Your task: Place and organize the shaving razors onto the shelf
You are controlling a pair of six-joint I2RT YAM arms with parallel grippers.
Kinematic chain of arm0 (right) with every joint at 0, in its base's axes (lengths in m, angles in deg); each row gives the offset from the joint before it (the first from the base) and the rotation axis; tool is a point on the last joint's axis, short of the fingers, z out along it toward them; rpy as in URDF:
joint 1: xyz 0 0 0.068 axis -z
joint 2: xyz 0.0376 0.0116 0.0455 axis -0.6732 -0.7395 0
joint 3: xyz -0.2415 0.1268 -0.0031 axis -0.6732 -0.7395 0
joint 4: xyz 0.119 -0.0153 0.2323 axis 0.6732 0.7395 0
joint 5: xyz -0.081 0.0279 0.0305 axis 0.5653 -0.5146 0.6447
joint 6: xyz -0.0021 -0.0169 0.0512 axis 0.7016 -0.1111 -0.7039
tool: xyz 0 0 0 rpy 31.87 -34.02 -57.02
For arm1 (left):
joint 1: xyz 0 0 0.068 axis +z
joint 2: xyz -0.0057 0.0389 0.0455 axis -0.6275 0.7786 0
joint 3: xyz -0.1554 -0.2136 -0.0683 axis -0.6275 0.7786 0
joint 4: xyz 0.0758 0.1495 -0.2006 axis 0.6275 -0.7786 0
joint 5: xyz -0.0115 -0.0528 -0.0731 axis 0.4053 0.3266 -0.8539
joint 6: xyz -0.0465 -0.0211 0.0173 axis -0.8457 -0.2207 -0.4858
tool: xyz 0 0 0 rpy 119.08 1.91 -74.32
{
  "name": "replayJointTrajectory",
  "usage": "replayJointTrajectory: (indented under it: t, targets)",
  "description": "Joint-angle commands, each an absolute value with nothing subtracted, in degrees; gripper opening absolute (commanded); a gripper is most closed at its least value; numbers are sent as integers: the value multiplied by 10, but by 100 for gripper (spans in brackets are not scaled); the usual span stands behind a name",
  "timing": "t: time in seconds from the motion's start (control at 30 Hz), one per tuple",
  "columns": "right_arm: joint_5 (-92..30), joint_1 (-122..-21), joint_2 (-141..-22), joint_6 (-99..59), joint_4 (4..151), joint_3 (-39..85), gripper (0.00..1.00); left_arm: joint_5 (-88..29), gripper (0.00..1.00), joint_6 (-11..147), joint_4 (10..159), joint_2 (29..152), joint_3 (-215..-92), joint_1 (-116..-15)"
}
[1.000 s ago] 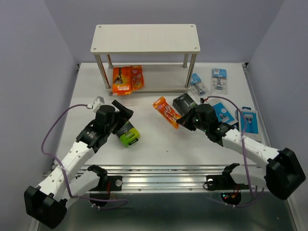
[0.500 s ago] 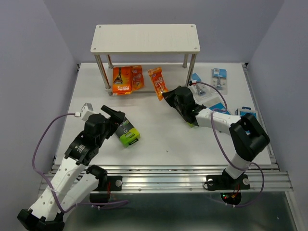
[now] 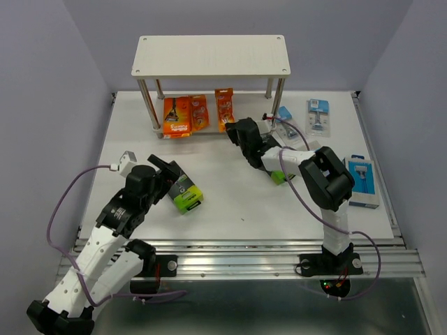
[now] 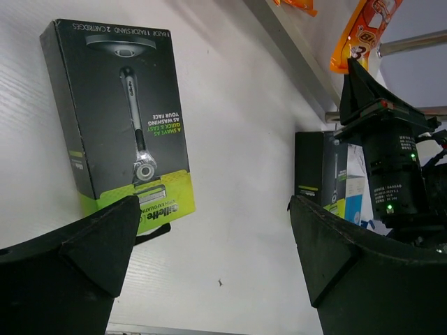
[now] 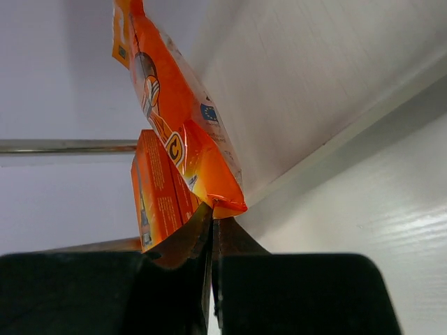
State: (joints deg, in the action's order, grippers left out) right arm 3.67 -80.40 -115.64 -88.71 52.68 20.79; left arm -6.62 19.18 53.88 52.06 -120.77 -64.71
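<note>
Pinched shut in the right gripper [image 5: 211, 218], fingers [image 5: 178, 244] pressed together on the bottom edge of an orange pack [image 5: 183, 143]. Held upright with a slight tilt at the front lip of the lower board [image 5: 300, 84] of the shelf [image 3: 211, 56]. Cannot tell whether resting on that board or hanging just above it. Just beside it at 9 o'clock, between the silver posts [image 3: 144, 103], two more orange packs [image 3: 178, 116] standing on the same board. At 3 o'clock, open board as far as the right-hand posts.

Spread wide and gripping nothing: left gripper [image 4: 213, 206], pointing toward 1 o'clock. Just past its left fingertip, flat on the table [image 3: 230, 209], a black-and-lime box [image 4: 122, 112], outside the gap. From that box toward 3 o'clock, open white surface up to the right arm [image 3: 325, 178].

Tucked mostly under that arm, a second black-and-lime box [image 4: 312, 164], only a green corner showing from above. Close to the table's right edge at 3 o'clock, a blue box [image 3: 363, 183]. Near the far right corner at 2 o'clock, blister cards [image 3: 318, 115], the nearer one partly hidden by the arm.

Count in view: three orange packs, two black-and-lime boxes, one blue box, two blister cards.
</note>
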Motion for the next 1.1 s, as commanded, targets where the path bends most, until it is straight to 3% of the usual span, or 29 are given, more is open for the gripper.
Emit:
replayJointTrajectory:
  t: [0.0, 0.47, 1.07]
  targets:
    - [82, -810, -1186, -905, 487, 264, 3, -44, 99, 196, 527, 504, -1201, -644]
    - [62, -815, -1284, -908, 580, 395, 6, -41, 99, 202, 519, 496, -1193, -641]
    - [23, -815, -1321, -933, 610, 429, 13, -29, 99, 200, 511, 495, -1192, -640]
